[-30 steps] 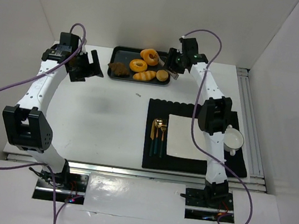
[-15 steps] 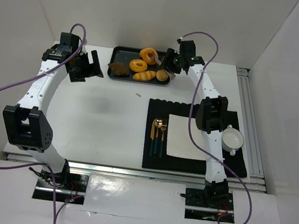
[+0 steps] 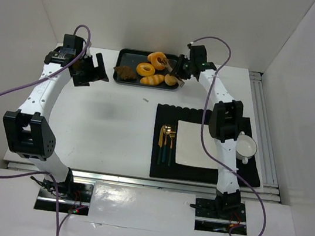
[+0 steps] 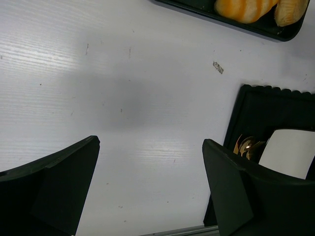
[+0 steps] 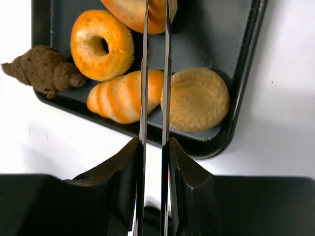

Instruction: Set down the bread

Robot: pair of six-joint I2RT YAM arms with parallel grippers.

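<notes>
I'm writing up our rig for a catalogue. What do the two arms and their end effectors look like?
The left arm and right arm have white links and bulky black joint housings. A purple cable loops along each. The left end effector has broad black wedge-shaped fingers; the right end effector has the same black wedge-shaped fingers, holding a pair of metal tongs.

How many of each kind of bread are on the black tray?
Ring donuts: 2
Striped long roll: 1
Round bun: 1
Brown twisty pastry: 1
Total: 5
</notes>
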